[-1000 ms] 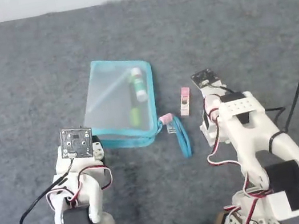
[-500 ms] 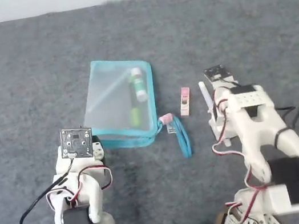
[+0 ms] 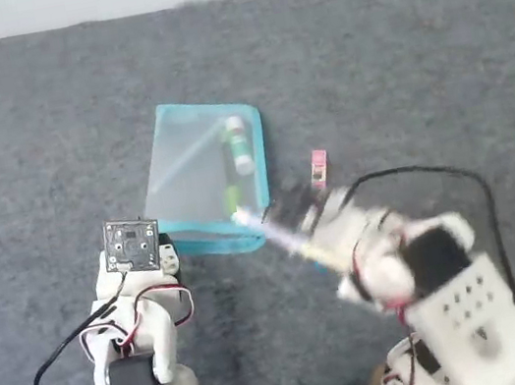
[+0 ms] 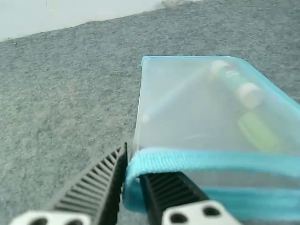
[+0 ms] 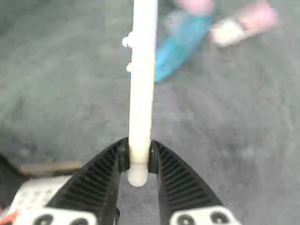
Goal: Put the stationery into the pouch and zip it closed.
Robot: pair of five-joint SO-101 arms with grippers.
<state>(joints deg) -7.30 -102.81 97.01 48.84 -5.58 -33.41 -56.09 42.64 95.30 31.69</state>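
Note:
A translucent pouch (image 3: 202, 174) with teal trim lies on the grey carpet, with a glue stick (image 3: 238, 144) and a green marker (image 3: 232, 200) inside. My left gripper (image 4: 133, 174) is shut on the pouch's (image 4: 206, 108) teal edge at its near corner. My right gripper (image 5: 139, 159) is shut on a white pen (image 5: 141, 84). In the high view the pen (image 3: 269, 230) points at the pouch's near right corner, its tip at the zip edge. Beyond the right arm lies a small pink eraser (image 3: 318, 170), which also shows in the right wrist view (image 5: 243, 26).
The pouch's blue wrist strap (image 5: 180, 49) and pink zip pull (image 5: 197, 5) lie on the carpet ahead of the pen. The left arm's base (image 3: 140, 373) and the right arm's base (image 3: 470, 324) stand at the near edge. Open carpet surrounds the pouch.
The right arm has swung left and up with the white pen, from beside the eraser to the pouch's near right corner. The left arm and pouch have stayed put.

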